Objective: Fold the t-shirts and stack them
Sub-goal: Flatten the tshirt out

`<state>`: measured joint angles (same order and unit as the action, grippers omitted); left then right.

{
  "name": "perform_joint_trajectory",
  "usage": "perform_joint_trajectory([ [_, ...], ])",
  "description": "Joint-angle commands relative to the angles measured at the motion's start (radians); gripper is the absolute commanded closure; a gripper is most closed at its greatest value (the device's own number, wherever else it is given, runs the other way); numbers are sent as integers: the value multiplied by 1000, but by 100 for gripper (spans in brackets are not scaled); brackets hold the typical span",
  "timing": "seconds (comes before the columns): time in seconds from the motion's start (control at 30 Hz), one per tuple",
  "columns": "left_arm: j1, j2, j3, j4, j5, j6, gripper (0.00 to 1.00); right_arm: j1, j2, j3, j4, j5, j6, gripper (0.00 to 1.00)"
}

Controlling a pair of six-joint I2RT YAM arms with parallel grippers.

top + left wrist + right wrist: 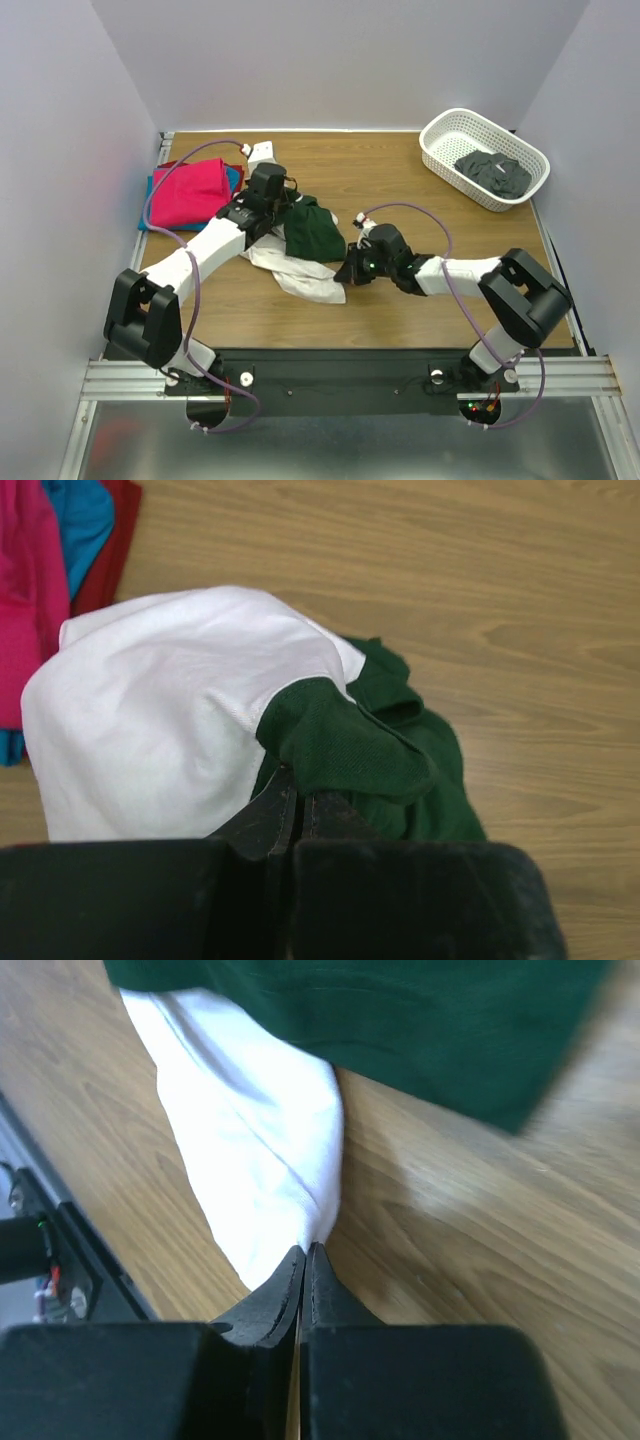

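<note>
Right gripper [303, 1258] pinches shirt [262, 1150]; basket [432, 150] holds dark cloth [492, 172].

Bare tabletop [380, 165] open across the far middle, white-and-green shirt [305, 240], left arm [205, 245] and right arm [465, 272] crowding the centre, shirt stack [185, 190] blocking far left, basket [485, 160] far right.

place: robot lab cell | signs: plain grey walls [350, 60], wooden table [400, 175], two robot arms [200, 255] on aluminium rail [100, 378]

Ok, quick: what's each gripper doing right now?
Left gripper: closed, pinching the white t-shirt with green sleeves.
Right gripper: closed on the white edge of the same shirt.
</note>
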<state>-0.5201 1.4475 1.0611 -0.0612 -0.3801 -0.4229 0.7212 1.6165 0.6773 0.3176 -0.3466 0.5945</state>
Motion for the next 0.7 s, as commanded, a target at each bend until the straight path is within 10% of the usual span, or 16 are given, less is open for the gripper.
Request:
perform_joint_trajectory([
  [0.0,47,-22,109,87,157,12,100,-3,-169,39,-87,196,-86,100],
  [0.4,245,-127,229,188,495,-43,100,-250,-477,415,-482,507,-367,100],
  [0.67,417,-229,-143,198,267,-122,36,-250,-612,239,-574,538,-309,100],
])
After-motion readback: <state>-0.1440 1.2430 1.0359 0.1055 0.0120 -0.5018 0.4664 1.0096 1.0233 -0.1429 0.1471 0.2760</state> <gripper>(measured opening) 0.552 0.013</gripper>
